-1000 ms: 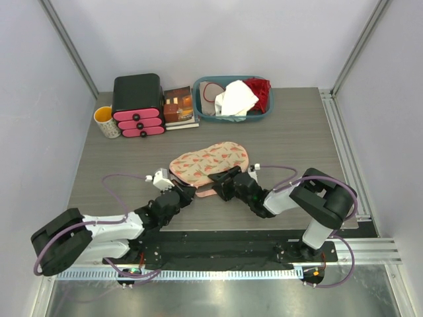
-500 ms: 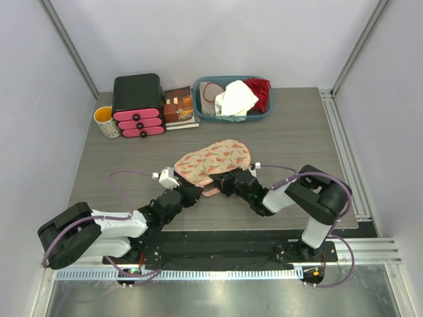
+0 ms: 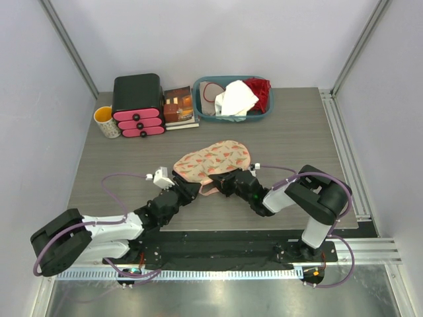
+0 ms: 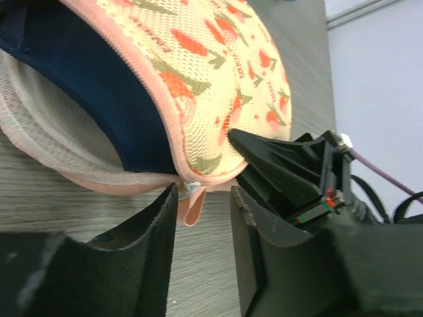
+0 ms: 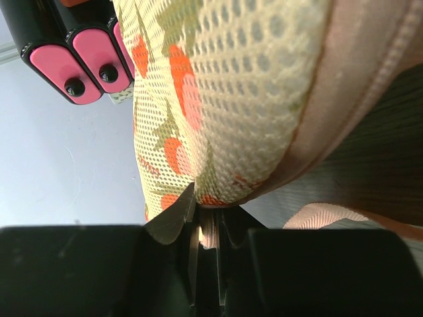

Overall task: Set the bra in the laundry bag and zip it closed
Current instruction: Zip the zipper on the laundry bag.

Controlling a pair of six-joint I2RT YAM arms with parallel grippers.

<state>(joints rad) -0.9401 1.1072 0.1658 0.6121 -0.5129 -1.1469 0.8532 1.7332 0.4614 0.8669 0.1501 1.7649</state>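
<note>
Your left gripper (image 4: 203,195) has parted its jaws astride the zipper pull (image 4: 192,189); the right gripper (image 5: 206,214) pinches the laundry bag (image 3: 215,158). Regrip the pull, then zip.

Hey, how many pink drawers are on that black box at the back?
3: top drawer, middle drawer, bottom drawer, stacked on the black box front, back left of the table. None seems hidden.

Bra (image 4: 99,99) inside laundry bag (image 3: 213,160); basket (image 3: 228,119) behind it
</note>
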